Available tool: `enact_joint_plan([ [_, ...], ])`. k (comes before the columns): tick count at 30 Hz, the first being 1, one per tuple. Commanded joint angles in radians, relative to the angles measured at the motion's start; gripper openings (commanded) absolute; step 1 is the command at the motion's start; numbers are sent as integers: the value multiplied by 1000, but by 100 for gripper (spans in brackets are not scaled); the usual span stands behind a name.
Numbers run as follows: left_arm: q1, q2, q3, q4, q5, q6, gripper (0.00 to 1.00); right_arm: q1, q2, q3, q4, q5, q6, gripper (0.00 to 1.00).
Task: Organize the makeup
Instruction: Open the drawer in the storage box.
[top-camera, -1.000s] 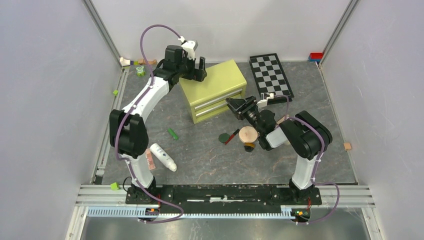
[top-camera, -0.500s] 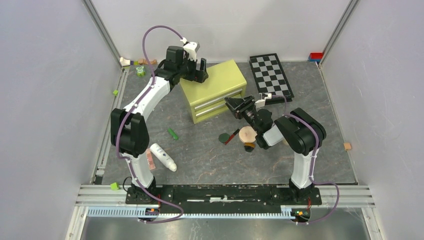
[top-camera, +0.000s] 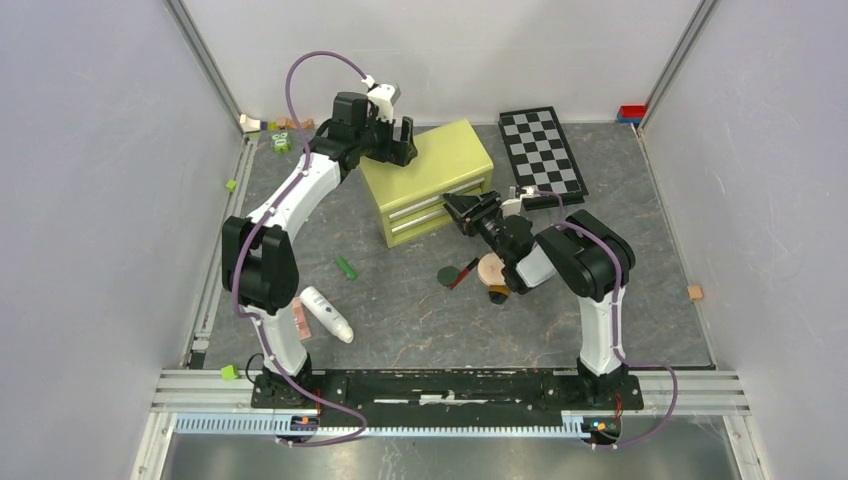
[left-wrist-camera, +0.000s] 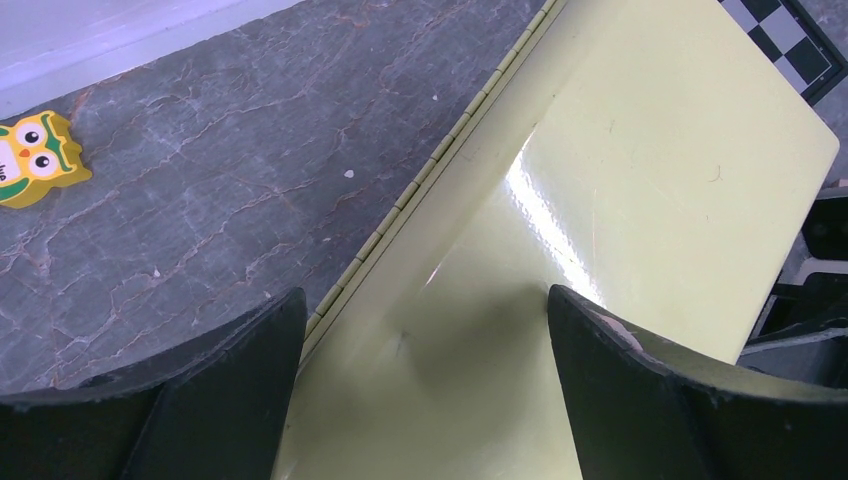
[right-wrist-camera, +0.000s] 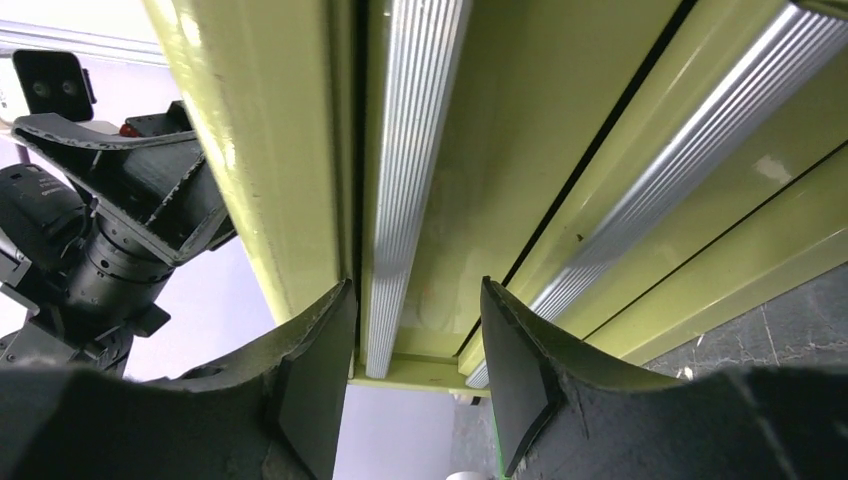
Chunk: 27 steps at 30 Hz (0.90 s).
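The makeup lies on the floor in front of a yellow-green drawer chest (top-camera: 430, 178): a white tube (top-camera: 326, 313), a pink-brown palette (top-camera: 301, 320), a dark green disc (top-camera: 448, 275), a red stick (top-camera: 465, 272), a round peach compact (top-camera: 491, 267) and a tan jar (top-camera: 497, 294). My left gripper (top-camera: 395, 140) (left-wrist-camera: 425, 295) hangs open over the chest's lid, near its hinged back edge. My right gripper (top-camera: 460, 212) (right-wrist-camera: 415, 285) is at the chest's front, open, its jaws straddling the top drawer's silver handle (right-wrist-camera: 405, 150) with a gap left on one side.
A checkerboard (top-camera: 545, 150) lies behind the chest to the right. A yellow owl piece (left-wrist-camera: 35, 155) and small blocks (top-camera: 275, 130) sit at the back left. A green stick (top-camera: 345, 267), green cubes (top-camera: 230, 372) and a tan block (top-camera: 694, 292) are scattered about.
My right gripper has moved left and forward to the chest's front, and its jaws have narrowed around the drawer handle. The left gripper has barely moved.
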Motion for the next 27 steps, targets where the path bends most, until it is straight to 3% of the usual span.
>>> enact_joint_plan([
  [1, -1, 32, 19, -58, -2, 77, 95, 9, 26, 55, 16, 25, 13, 55],
  [13, -28, 44, 26, -79, -9, 112, 95, 16, 57, 88, 64, 30, 38, 47],
  [22, -37, 67, 41, -93, -34, 119, 95, 17, 56, 29, 150, 98, 76, 20],
  [27, -36, 94, 74, -124, -35, 110, 95, 17, 35, -30, 173, 108, 76, 11],
])
